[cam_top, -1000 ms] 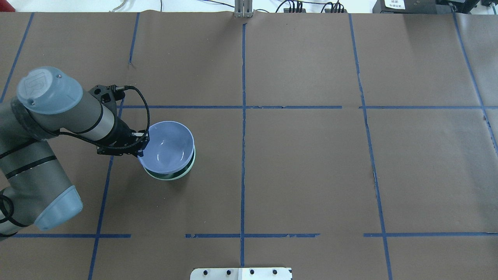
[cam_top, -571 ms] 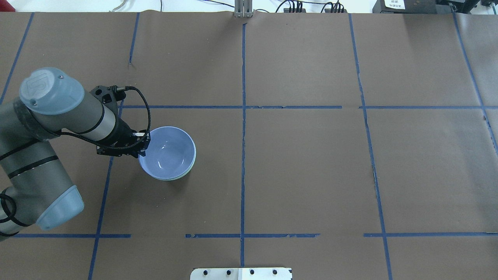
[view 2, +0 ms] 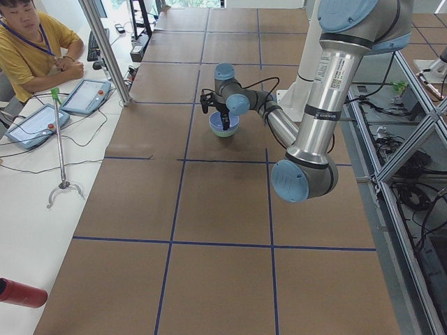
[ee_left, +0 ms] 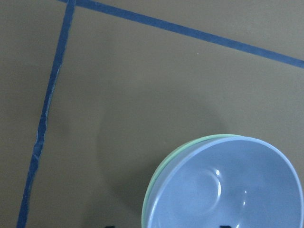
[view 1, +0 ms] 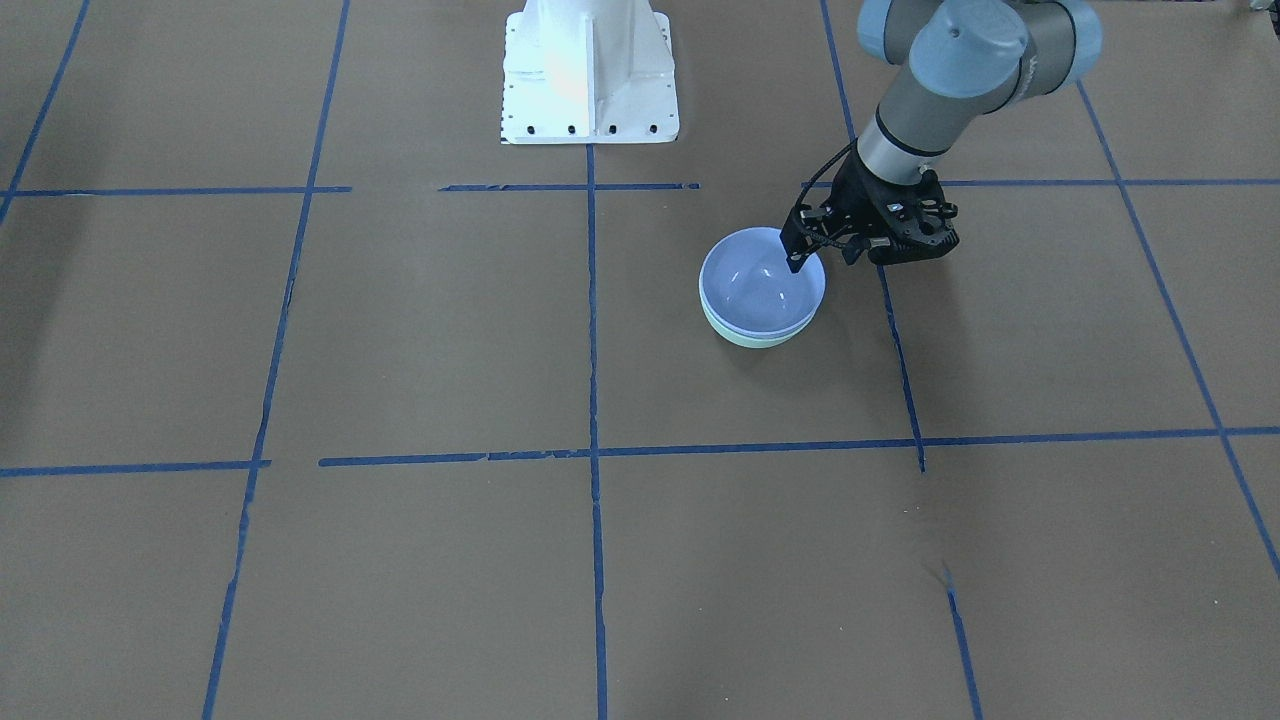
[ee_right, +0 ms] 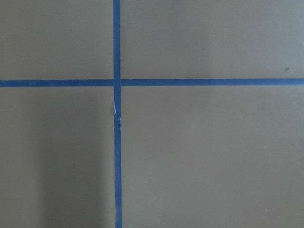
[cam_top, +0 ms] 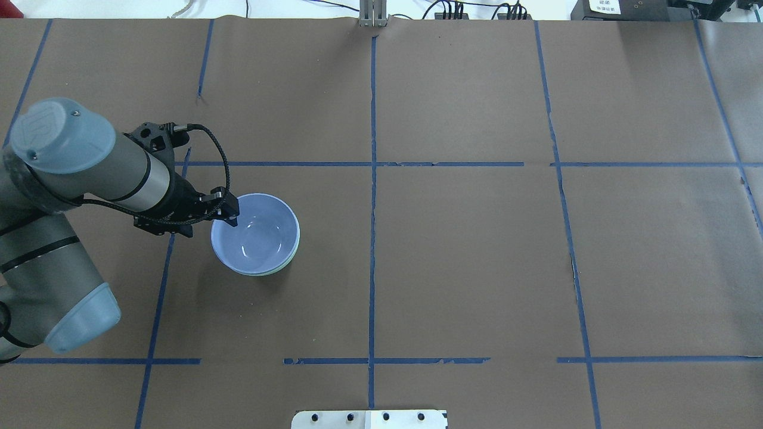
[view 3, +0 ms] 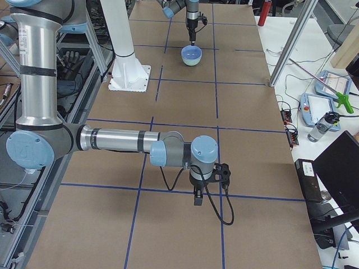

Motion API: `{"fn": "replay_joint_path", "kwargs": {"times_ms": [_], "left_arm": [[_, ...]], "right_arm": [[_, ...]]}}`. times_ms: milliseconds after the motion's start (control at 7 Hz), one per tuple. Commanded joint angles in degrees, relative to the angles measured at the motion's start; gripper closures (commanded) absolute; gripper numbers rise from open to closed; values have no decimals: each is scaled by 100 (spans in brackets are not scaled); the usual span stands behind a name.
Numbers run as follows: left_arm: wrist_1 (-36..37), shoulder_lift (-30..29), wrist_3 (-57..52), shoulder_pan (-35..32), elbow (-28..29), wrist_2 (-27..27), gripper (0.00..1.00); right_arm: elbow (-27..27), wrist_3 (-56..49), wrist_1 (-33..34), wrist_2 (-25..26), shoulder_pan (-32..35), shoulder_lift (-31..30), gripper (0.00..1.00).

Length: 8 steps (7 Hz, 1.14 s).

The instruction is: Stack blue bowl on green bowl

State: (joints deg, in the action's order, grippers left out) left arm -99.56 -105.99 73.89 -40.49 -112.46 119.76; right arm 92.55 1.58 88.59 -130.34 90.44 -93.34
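Observation:
The blue bowl (cam_top: 257, 237) sits nested inside the green bowl (cam_top: 281, 269) on the brown table, left of centre. Only the green bowl's rim shows under it, as in the front view (view 1: 756, 339) and the left wrist view (ee_left: 150, 190). My left gripper (cam_top: 225, 210) hovers at the blue bowl's left rim, open and holding nothing, with its fingers either side of the rim in the front view (view 1: 825, 256). My right gripper (view 3: 197, 196) shows only in the exterior right view, well above bare table far from the bowls. It is open.
Blue tape lines (cam_top: 372, 179) divide the brown table cover into squares. The white robot base (view 1: 590, 70) stands at the robot's edge of the table. An operator (view 2: 28, 42) sits beside tablets at the far side, off the table.
The blue bowl came down into the green bowl. My left gripper has let go of its rim and drawn up and back a little towards the left.

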Motion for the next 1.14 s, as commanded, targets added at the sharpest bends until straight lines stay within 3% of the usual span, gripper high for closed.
{"fn": "replay_joint_path", "kwargs": {"times_ms": [0,429,714,1000], "left_arm": [[-63,576,-1560,-823,-162,825,0],[-2,1894,-4372,-2343,-102,865,0],[16,2484,-6596,-3495,414,865,0],[138,2601,-8418,-4542,1152,856,0]], "right_arm": [[0,0,0,0,0,0,0],[0,0,0,-9,0,0,0],[0,0,0,0,0,0,0],[0,0,0,0,0,0,0]]}}
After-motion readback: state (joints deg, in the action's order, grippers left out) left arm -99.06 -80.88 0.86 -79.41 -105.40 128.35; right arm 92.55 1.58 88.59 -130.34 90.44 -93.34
